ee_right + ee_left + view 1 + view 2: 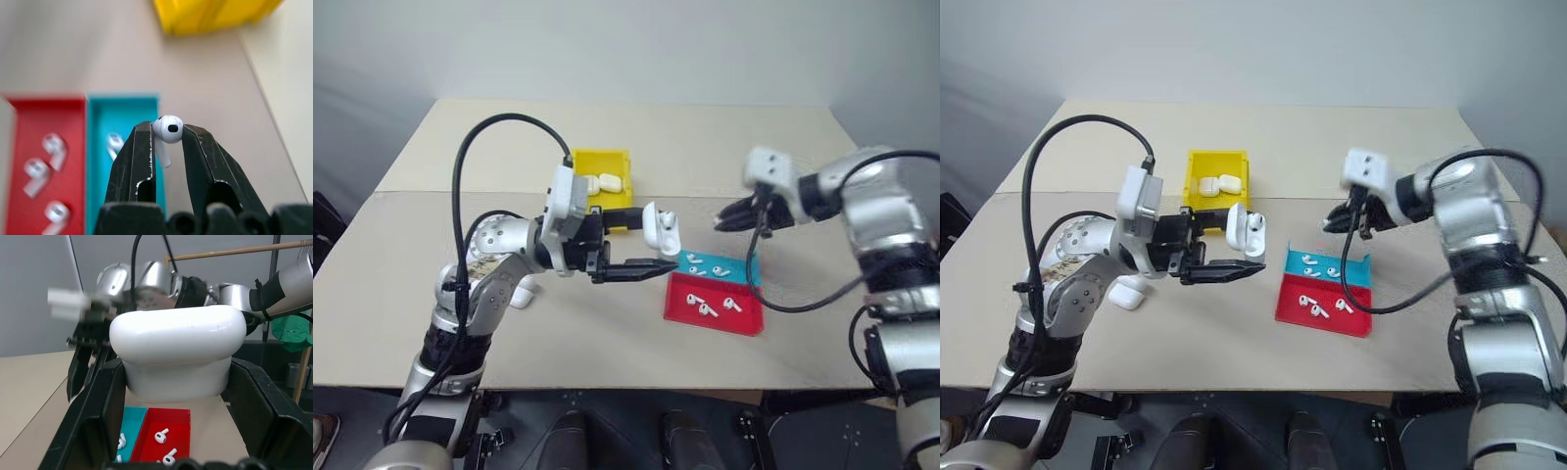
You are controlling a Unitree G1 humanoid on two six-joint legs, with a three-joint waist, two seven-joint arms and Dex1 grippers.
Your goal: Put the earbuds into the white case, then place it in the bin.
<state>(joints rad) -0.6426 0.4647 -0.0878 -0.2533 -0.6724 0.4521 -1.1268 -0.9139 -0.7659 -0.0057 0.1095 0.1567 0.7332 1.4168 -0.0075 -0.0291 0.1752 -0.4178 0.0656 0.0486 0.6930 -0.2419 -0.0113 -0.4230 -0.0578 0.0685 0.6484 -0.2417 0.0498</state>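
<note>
A: How much room is there on the table (607, 323)?

B: Plenty. The front edge of the tan top is bare, and so is the far part behind the bin (603, 172). The red tray (713, 305) and blue tray (717, 265) sit side by side, touching, right of centre. Both arms hang above the surface, their grippers close together.

A: And the grippers?

B: The left gripper (646, 250) is clamped on the white case (177, 350), held in the air with its lid up, between the bin and the trays. The right gripper (167, 136) pinches one earbud (168, 129) by its bulb between the fingertips, stem hanging down, above the blue tray.

A: Materials?

B: The case is smooth, glossy and rounded. The bin is yellow plastic with upright walls and holds two more cases (597, 183). More earbuds (708, 306) lie loose in both trays, and another case (1126, 294) lies on the table by the left arm.
</note>
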